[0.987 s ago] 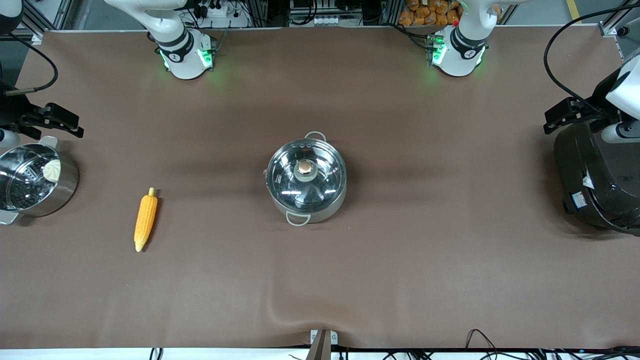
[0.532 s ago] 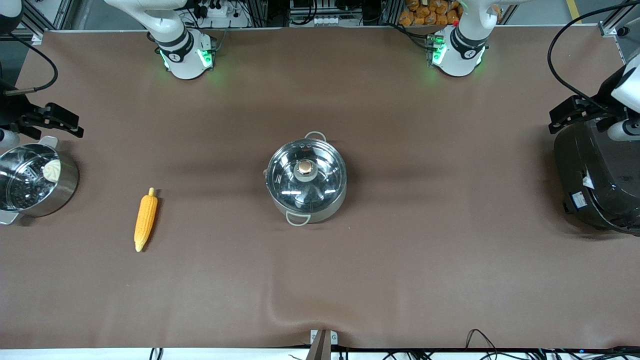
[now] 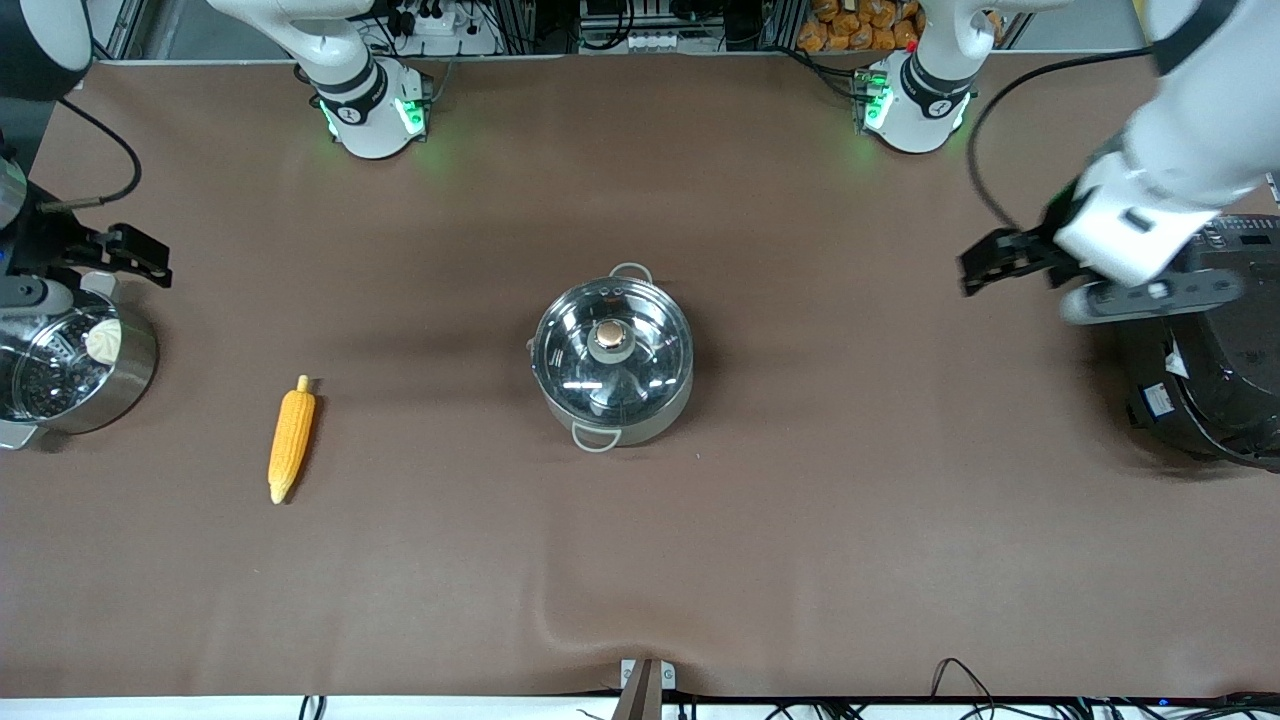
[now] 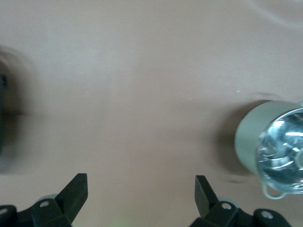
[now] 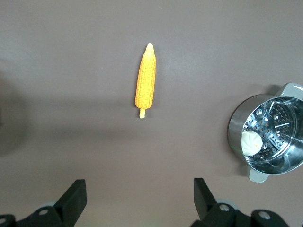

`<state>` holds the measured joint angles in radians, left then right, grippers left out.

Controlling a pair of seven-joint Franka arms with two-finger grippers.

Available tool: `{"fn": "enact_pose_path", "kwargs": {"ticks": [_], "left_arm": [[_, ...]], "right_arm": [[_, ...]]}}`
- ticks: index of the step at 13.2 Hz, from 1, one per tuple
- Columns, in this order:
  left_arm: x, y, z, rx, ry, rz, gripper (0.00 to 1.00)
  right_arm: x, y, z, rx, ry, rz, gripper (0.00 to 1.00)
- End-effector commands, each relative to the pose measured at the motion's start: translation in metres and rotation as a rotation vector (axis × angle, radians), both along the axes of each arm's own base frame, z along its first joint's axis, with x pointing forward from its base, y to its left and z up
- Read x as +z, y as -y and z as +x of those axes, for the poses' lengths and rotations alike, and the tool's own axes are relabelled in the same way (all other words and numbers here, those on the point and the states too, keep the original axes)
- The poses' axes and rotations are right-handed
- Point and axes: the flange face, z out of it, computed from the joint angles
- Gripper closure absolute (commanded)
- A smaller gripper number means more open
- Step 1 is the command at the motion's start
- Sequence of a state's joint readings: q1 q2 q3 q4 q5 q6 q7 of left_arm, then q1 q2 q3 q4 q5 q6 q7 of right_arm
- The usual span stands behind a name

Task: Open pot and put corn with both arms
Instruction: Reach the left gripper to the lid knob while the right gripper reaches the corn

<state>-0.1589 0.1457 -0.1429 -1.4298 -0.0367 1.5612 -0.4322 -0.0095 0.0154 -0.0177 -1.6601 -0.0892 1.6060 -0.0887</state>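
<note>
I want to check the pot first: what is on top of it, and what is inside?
A glass lid with a brass knob covers the pot. Reflections hide the inside; no contents can be made out.

Pot (image 4: 279, 151) cut off by left wrist view edge; rice cooker (image 3: 1200, 380) partly hidden by arm.

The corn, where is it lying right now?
The corn lies flat on the table toward the right arm's end, between the lidded pot and the steamer pot.
</note>
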Motion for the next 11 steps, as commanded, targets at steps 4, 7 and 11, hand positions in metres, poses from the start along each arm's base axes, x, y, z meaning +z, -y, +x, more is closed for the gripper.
{"fn": "enact_pose_path", "kwargs": {"ticks": [4, 7, 11], "left_arm": [[-0.046, 0.126, 0.014, 0.269, -0.037, -0.028, 0.00], [-0.071, 0.192, 0.004, 0.417, -0.039, -0.043, 0.00], [-0.116, 0.267, -0.017, 0.603, -0.055, -0.061, 0.00]], "right_arm": [[-0.018, 0.007, 0.017, -0.009, -0.035, -0.023, 0.00], [-0.028, 0.013, 0.019, -0.017, -0.054, -0.021, 0.00], [-0.086, -0.026, 0.042, 0.050, -0.149, -0.043, 0.00]]}}
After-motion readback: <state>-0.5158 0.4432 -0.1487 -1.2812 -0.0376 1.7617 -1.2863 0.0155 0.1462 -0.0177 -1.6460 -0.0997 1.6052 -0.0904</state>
